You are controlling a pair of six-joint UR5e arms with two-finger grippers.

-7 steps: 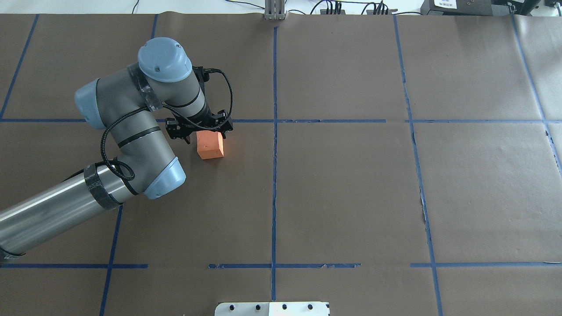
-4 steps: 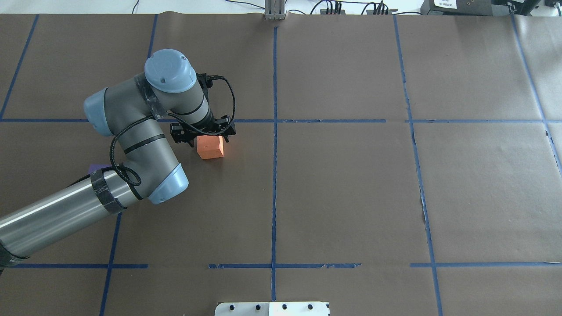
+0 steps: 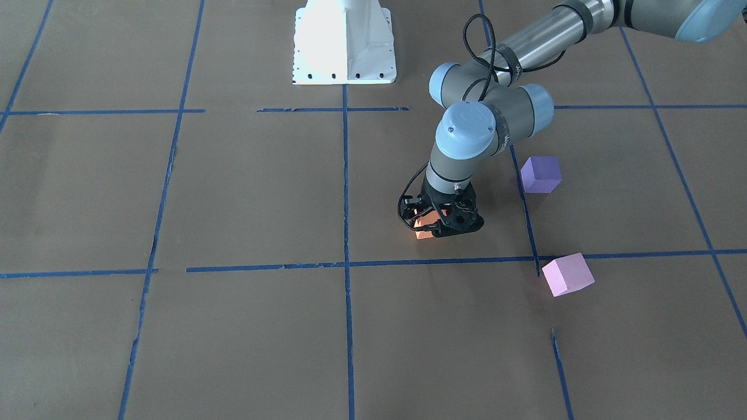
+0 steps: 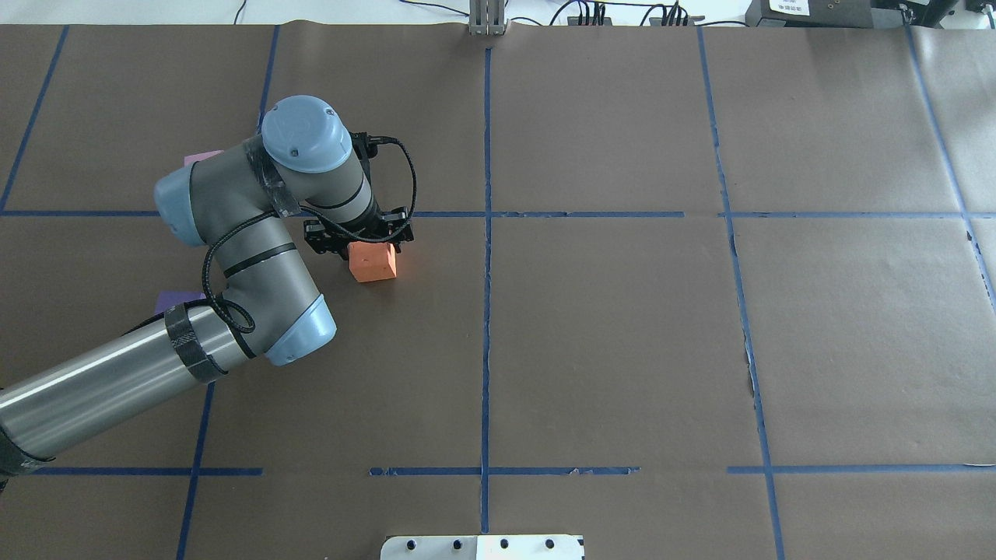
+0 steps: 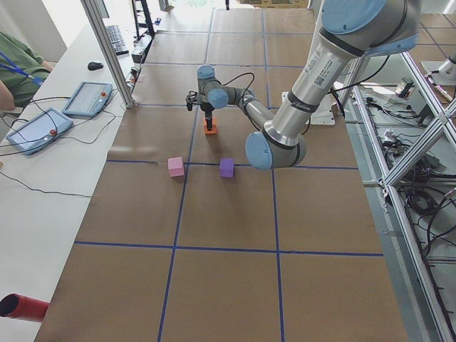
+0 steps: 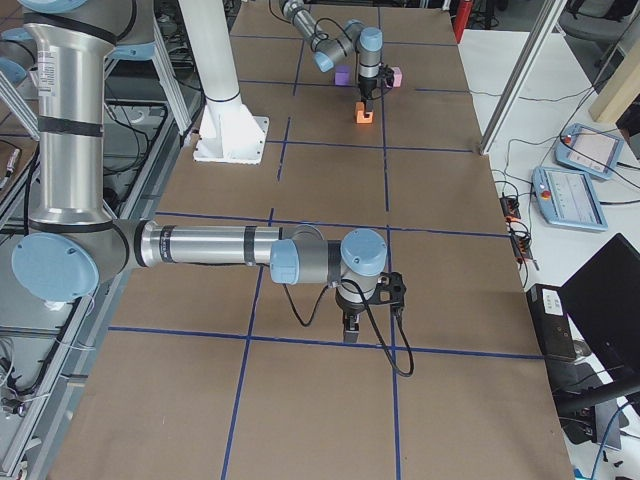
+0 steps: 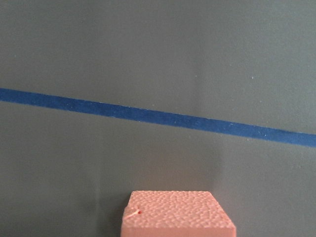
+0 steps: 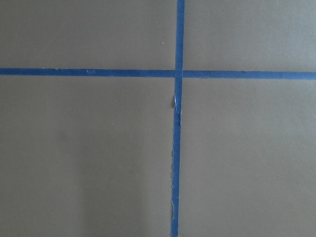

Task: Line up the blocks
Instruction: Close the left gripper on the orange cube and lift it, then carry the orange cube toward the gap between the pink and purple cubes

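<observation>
The orange block (image 4: 373,263) rests on the brown table just left of centre. My left gripper (image 4: 359,239) points down over it with its fingers apart on either side of the block, which the front view (image 3: 421,233) mostly hides. The left wrist view shows the block's top (image 7: 177,215) at its bottom edge. The dark purple block (image 3: 541,174) and the pink block (image 3: 567,274) lie apart to the robot's left; the arm covers most of both in the overhead view. My right gripper (image 6: 350,325) shows only in the right side view, well above the table, and I cannot tell its state.
Blue tape lines (image 4: 486,233) divide the table into squares. The white robot base (image 3: 344,41) stands at the robot's edge. An operator's side table with tablets (image 5: 89,96) runs along the far edge.
My left gripper has come down around the orange block and the arm's elbow has shifted slightly right. The orange block has not moved.
</observation>
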